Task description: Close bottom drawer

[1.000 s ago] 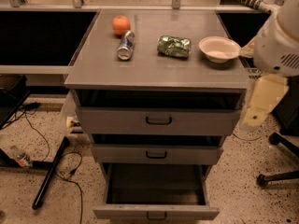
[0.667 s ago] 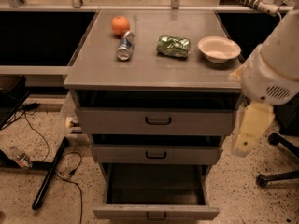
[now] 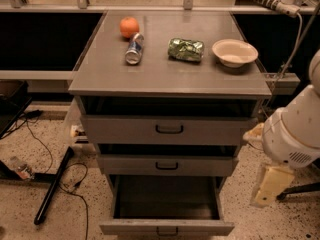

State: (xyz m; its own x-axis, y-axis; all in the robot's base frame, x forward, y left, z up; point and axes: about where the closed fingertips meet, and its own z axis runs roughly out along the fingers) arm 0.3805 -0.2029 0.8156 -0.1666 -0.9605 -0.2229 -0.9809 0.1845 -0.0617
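The bottom drawer of the grey cabinet stands pulled far out, showing its dark interior and a small black centre handle. Above it are the middle drawer and the top drawer, each out only a little. My arm's white rounded link is to the right of the cabinet. My gripper shows as a cream-coloured piece hanging below it, beside the bottom drawer's right side and apart from it, holding nothing visible.
On the cabinet top lie an orange, a can on its side, a green bag and a white bowl. Cables and a black pole lie on the floor at left. A chair base stands at right.
My arm and gripper have moved down along the cabinet's right side, from the level of the cabinet top to the level of the bottom drawer. The drawers have not moved.
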